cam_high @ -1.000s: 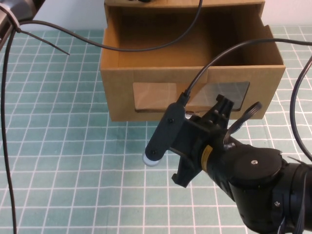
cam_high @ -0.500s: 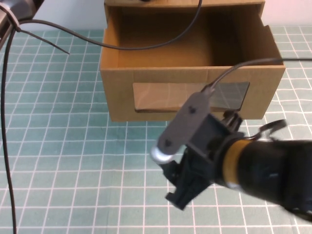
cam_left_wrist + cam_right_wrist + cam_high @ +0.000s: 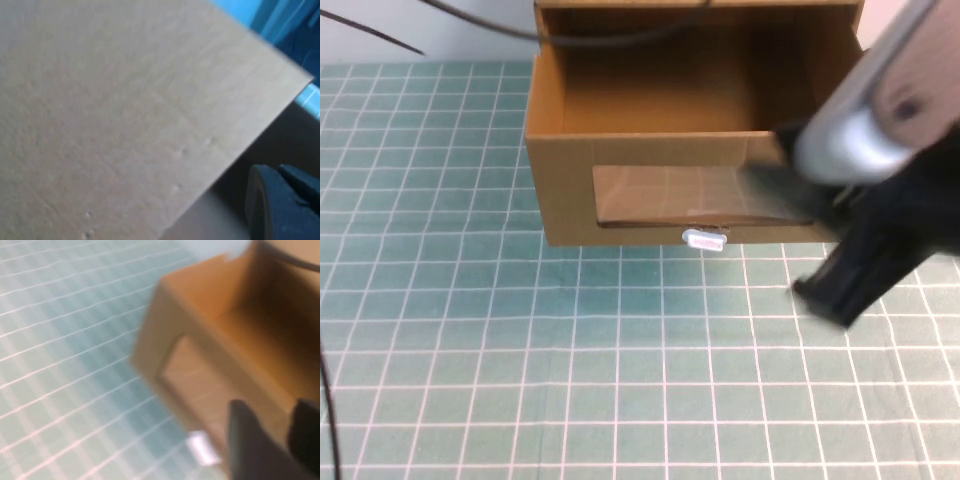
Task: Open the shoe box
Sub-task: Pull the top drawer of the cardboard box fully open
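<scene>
The cardboard shoe box [image 3: 560, 190] stood open at the far edge of the green gridded mat [image 3: 470, 380], its clear window [image 3: 660, 195] facing the robot. The right gripper [image 3: 280, 440] hovered by the box's right front corner, narrowly parted and empty. The left gripper [image 3: 282, 210] lay close beside a cardboard panel, its state impossible to tell.

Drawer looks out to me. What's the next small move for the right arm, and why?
Probably ease the right claw away toward its own side. The shoe box drawer stands pulled out, interior showing, and the claw's jaws are apart, holding nothing, beside the box front. The left claw is close to cardboard.
</scene>
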`<action>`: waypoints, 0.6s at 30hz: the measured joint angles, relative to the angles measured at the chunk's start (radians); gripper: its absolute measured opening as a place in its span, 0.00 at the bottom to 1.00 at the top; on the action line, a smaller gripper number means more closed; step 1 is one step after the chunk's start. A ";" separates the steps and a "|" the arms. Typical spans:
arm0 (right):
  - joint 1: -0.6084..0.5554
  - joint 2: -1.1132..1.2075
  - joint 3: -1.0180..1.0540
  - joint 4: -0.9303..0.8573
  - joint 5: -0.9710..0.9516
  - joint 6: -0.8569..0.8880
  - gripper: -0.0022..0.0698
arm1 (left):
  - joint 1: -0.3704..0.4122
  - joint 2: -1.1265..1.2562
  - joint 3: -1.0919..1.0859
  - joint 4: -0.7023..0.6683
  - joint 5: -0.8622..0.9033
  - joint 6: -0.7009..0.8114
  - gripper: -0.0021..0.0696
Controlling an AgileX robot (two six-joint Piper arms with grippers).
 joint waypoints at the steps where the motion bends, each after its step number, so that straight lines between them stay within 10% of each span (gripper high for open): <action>1: 0.000 -0.011 -0.016 -0.021 0.022 -0.007 0.20 | 0.000 -0.022 -0.002 0.002 0.006 -0.009 0.02; 6: 0.000 -0.066 -0.047 -0.141 0.121 -0.018 0.04 | 0.000 -0.148 -0.006 0.059 0.015 -0.055 0.02; 18: 0.000 -0.268 0.064 -0.223 0.225 -0.012 0.01 | 0.000 -0.578 0.331 0.287 0.018 -0.111 0.02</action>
